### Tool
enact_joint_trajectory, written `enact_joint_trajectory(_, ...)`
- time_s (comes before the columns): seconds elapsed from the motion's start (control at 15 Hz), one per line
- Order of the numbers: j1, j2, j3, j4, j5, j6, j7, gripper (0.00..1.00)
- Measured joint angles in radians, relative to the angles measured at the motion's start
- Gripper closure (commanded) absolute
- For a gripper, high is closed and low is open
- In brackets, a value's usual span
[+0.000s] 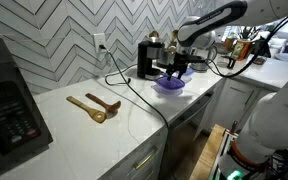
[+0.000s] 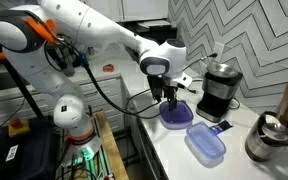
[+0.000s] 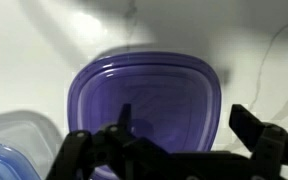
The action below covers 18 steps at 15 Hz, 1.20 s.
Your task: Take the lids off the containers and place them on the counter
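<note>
The white worktop carries the purple lid near the black coffee machine, with the blue lid just beside it. The jaws hang spread just above the purple lid, gripping nothing.

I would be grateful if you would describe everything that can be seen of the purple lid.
The purple lid is a thin, rounded-square piece of deep purple plastic that looks slightly translucent, with a raised ridge running just inside its edge. It lies flat and level, apparently on its container, on the white counter near the black coffee machine. A blue-lidded container sits close beside it. The open gripper hangs right over it; whether they touch cannot be judged.
</note>
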State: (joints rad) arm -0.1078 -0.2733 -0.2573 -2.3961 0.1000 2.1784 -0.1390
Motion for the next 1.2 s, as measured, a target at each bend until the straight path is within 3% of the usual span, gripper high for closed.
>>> enact_joint_trajectory(0.47, -0.023, -0.007, 0.003, 0.002, 0.000, 0.000, 0.013, 0.00)
enact_joint_trajectory(1.2, -0.113, -0.028, -0.003, -0.021, 0.041, 0.000, 0.143, 0.00)
